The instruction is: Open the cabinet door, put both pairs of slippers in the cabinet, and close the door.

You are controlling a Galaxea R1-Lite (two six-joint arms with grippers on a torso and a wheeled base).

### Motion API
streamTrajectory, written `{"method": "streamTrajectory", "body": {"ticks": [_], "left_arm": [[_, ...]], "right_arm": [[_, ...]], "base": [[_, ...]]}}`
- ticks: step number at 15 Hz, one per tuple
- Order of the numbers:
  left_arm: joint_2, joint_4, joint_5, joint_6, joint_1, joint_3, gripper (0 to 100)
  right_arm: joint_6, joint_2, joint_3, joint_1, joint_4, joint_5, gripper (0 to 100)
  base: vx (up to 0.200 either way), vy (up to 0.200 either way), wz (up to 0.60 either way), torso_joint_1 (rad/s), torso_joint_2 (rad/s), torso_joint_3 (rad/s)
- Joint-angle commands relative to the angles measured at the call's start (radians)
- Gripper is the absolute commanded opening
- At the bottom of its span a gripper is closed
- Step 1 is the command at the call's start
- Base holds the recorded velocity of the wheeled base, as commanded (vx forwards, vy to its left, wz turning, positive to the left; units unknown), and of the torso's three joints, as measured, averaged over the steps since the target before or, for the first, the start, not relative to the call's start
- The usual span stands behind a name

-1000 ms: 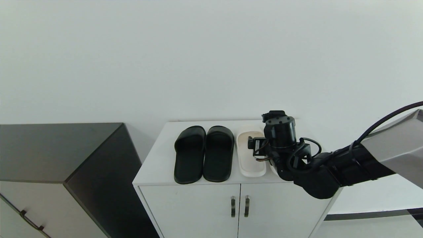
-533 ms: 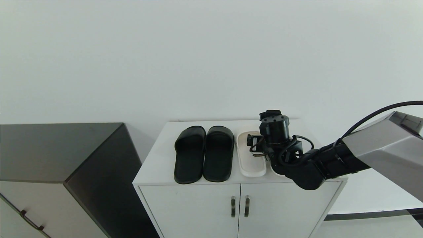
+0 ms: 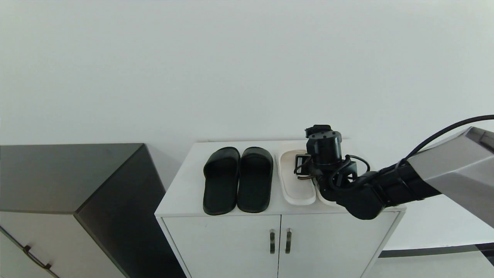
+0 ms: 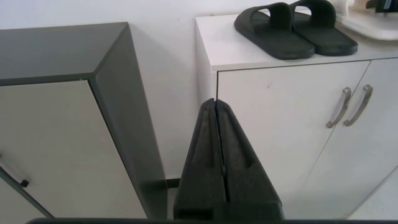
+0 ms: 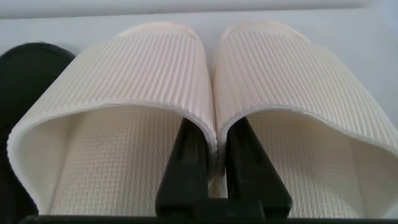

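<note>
The white slippers [image 3: 297,183] are lying on top of the cabinet [image 3: 231,239], their near ends now sitting slightly further right than half a second ago. The right end effector [image 5: 214,165] is clamping their adjoining strap sides, one finger inside each, with the arm coming in from the right. The black slippers [image 3: 237,179] are lying just beside them. The left end effector [image 4: 216,124] is hanging low, its fingers pressed together.

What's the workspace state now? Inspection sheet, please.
surface: cabinet top, white; both doors shut.
job's things: black slippers side by side on top; white slippers next to them, toward the robot's right.
clutter: nothing seen.
grippers: right gripper shut on white slippers, one finger under each strap; left gripper shut, empty, facing the cabinet fronts.
cables: black cable arcs above the right arm.
surroundings: dark cabinet on the left; plain wall behind.
</note>
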State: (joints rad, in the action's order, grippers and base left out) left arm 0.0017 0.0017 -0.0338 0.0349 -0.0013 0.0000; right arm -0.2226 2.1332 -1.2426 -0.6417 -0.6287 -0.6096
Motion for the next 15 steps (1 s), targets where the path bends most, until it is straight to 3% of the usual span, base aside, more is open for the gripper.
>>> {"method": "streamTrajectory", "body": {"ticks": [1,3,8,11,15], "left_arm": [[0.000,0.000,0.000,0.000,0.000,0.000,0],[0.000,0.000,0.000,0.000,0.000,0.000,0],[0.000,0.000,0.000,-0.006,0.000,0.000,0],[0.000,0.000,0.000,-0.006,0.001,0.000,0],[0.000,0.000,0.000,-0.006,0.000,0.000,0]], "right_arm": [[0.032,-0.134,0.066,-0.004,-0.003,-0.001,0],[0.035,-0.231,0.149,-0.026,-0.002,0.016,0],[0.094,-0.496,0.479,-0.081,0.007,0.378,0],[0.097,-0.618,0.555,-0.081,0.069,0.617,0],[0.097,-0.618,0.557,-0.087,0.100,0.639,0]], "base": [[0.000,0.000,0.00,0.000,0.00,0.000],[0.000,0.000,0.00,0.000,0.00,0.000],[0.000,0.000,0.00,0.000,0.00,0.000],[0.000,0.000,0.00,0.000,0.00,0.000],[-0.050,0.000,0.00,0.001,0.00,0.001]]}}
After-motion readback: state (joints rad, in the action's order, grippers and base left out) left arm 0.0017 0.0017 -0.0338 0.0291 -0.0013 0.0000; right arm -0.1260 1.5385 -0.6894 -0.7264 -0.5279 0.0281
